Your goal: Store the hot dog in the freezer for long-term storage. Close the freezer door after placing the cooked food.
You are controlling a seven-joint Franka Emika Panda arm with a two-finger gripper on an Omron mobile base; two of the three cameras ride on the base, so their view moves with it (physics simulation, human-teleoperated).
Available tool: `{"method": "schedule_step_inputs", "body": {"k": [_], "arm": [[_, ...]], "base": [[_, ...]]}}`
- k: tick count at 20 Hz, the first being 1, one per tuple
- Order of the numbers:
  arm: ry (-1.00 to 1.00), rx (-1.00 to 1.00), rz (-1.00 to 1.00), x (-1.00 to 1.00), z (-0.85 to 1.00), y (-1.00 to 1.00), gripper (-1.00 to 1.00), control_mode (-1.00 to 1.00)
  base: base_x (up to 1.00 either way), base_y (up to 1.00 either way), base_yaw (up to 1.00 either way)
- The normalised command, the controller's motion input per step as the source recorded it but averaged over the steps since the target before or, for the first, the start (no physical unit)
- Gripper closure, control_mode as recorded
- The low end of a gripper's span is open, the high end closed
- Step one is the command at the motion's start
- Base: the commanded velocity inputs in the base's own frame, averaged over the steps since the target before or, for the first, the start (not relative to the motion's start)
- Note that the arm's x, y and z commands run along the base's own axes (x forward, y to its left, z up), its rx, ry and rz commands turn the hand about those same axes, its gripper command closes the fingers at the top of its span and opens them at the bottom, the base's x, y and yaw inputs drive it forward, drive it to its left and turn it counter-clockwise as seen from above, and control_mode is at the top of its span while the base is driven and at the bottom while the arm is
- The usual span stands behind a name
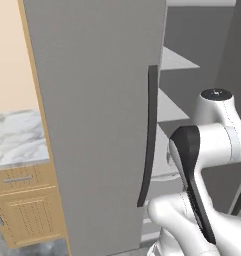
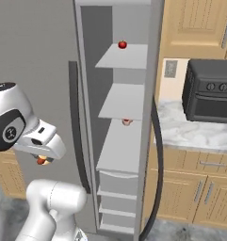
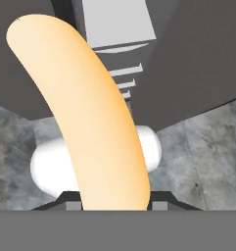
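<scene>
- Gripper point(image 3: 114, 206) at the bottom centre of the hand view, clenched on the hot dog point(image 3: 87, 112); its tan bun sweeps up toward the upper left of that frame.
- Hot dog again in the right base view, a small orange spot under the white hand at left centre.
- Closed door point(image 1: 99, 125) beside the open freezer, filling the middle of the left base view, dark handle point(image 1: 148, 135) on its right edge.
- Freezer point(image 2: 122, 136) beyond, white shelves and drawers at the centre of the right base view.
- Black oven point(image 2: 210, 92) on the marble counter point(image 2: 190, 132), upper right.
</scene>
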Motion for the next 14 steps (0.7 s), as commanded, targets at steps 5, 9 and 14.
{"method": "schedule_step_inputs", "body": {"k": [5,9,14], "arm": [[0.00,0.00,0.00,0.00,0.00,0.00,1.00,1.00],[0.00,0.00,0.00,0.00,0.00,0.00,1.00,1.00],[0.00,0.00,0.00,0.00,0.00,0.00,1.00,1.00]], "base": [[0.41,-0.31,-0.08],[0.37,-0.37,-0.13],[0.31,-0.35,-0.13]]}}
